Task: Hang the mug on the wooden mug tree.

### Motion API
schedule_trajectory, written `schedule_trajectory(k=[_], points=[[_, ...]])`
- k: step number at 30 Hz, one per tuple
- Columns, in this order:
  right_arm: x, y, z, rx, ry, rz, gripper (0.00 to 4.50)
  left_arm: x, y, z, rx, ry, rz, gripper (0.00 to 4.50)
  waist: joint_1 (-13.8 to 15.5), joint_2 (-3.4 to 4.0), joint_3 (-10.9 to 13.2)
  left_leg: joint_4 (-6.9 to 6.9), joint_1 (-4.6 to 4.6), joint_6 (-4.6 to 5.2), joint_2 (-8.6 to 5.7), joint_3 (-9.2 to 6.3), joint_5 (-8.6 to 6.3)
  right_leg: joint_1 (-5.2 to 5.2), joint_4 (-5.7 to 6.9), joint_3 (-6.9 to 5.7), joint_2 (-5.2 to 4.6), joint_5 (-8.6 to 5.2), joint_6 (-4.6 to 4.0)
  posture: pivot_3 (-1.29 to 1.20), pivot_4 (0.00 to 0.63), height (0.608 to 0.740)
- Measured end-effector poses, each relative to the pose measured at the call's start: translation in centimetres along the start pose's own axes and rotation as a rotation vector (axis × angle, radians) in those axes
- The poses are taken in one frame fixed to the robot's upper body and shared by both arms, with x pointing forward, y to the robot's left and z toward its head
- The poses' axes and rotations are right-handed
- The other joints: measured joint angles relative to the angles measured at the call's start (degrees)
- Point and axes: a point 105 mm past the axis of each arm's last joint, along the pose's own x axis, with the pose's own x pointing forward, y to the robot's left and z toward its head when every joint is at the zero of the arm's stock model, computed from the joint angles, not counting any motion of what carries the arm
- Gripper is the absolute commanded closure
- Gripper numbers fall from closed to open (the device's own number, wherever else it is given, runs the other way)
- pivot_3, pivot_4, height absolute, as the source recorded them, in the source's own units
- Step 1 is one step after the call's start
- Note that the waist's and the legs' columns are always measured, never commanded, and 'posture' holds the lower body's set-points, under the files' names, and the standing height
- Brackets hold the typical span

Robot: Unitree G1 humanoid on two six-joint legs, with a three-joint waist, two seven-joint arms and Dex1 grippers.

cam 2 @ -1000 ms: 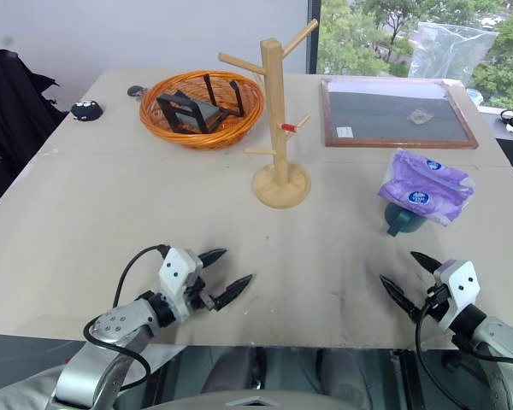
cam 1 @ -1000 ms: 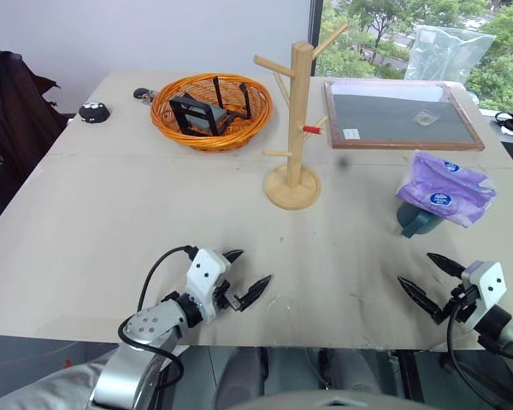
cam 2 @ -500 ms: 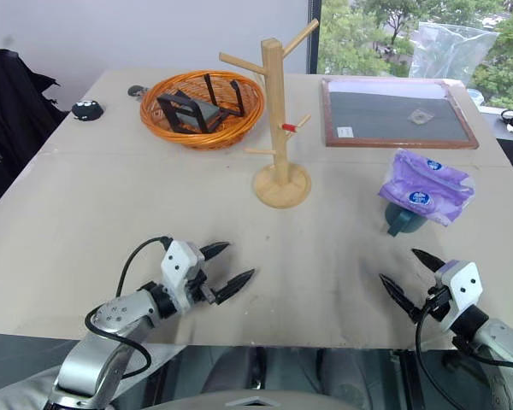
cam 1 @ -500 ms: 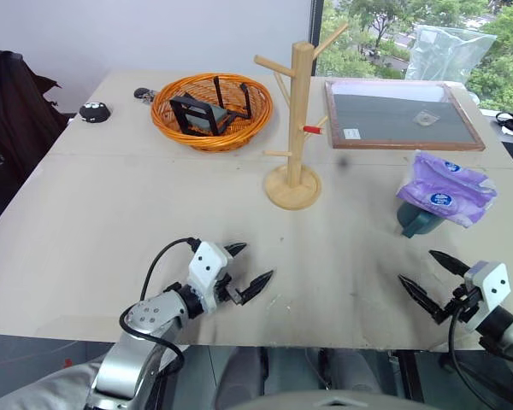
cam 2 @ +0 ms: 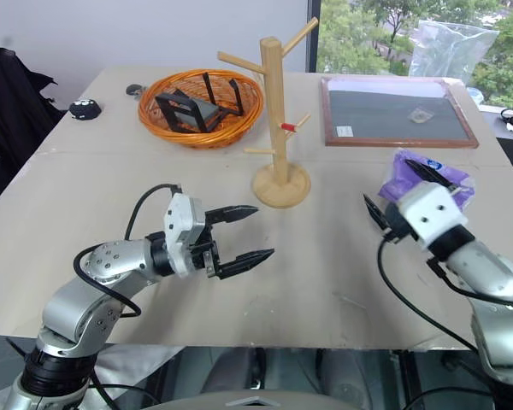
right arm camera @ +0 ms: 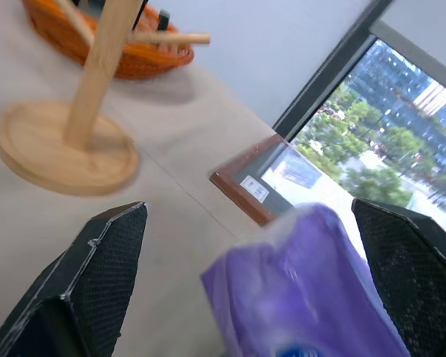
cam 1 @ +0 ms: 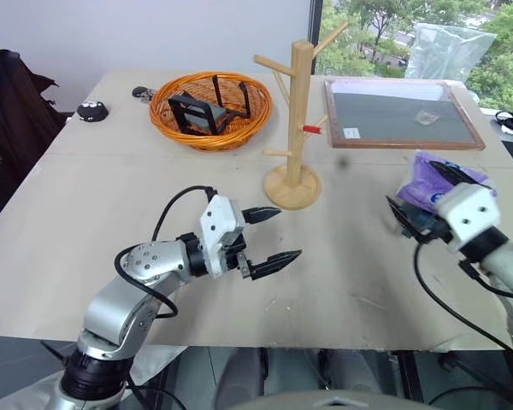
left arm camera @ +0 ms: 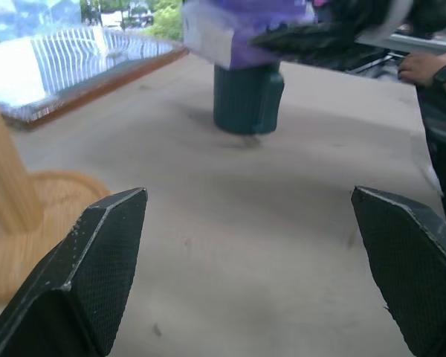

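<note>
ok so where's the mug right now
The mug stands on the table's right side under the purple packet, right of the wooden mug tree.

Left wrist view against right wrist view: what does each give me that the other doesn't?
Left wrist alone: the mug standing on the table under the purple packet, the right pincer's fingers beside the packet, and a person's hand.
Right wrist alone: the orange basket.
Both: the packet, the wooden mug tree, the framed board, and open jaws on each view's own pincer.
</note>
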Motion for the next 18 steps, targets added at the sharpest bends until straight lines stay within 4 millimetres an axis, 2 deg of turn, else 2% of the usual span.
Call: schedule_trajectory(k=[4, 8, 9, 11, 18], points=[[0.9, 0.0, -2.0, -0.011, 0.096, -0.039, 0.04, 0.5, -0.3, 1.0, 0.018, -0.01, -0.02, 0.0, 0.0, -0.02, 0.0, 0.0, -0.03, 0.0, 0.0, -0.01, 0.0, 0.0, -0.02, 0.0, 0.0, 0.0, 0.0, 0.0, 0.15, 0.737], [1.0, 0.2, -2.8, -0.038, 0.133, -0.038, 0.04, 0.8, -0.2, 1.6, 0.022, -0.015, -0.008, 0.0, -0.1, -0.01, 0.0, 0.0, 0.0, 0.01, 0.0, -0.04, 0.0, 0.0, 0.0, 0.0, 0.0, 0.0, 0.0, 0.0, 0.15, 0.737], [1.0, 0.3, -2.9, -0.045, 0.14, -0.035, 0.28, 0.8, -0.1, 1.6, 0.022, -0.014, -0.003, 0.0, -0.1, -0.01, 0.0, 0.0, 0.0, 0.01, 0.0, -0.04, 0.0, 0.0, 0.0, 0.0, 0.0, 0.0, 0.0, 0.0, 0.15, 0.737], [1.0, 0.2, -3.4, -0.074, 0.163, -0.033, 0.92, 0.8, 0.0, 1.6, 0.018, -0.009, 0.006, 0.0, -0.2, -0.01, 0.0, 0.0, 0.0, 0.01, 0.0, -0.03, 0.0, 0.0, 0.0, 0.01, 0.0, 0.0, 0.0, 0.0, 0.15, 0.737], [1.0, 0.0, -3.2, -0.165, 0.16, -0.024, 4.47, 1.2, -0.1, 2.0, 0.023, -0.021, 0.015, 0.0, -0.1, -0.02, 0.0, 0.01, -0.01, 0.0, 0.0, -0.04, 0.0, 0.01, 0.0, 0.01, 0.0, 0.0, 0.0, 0.0, 0.15, 0.737]])
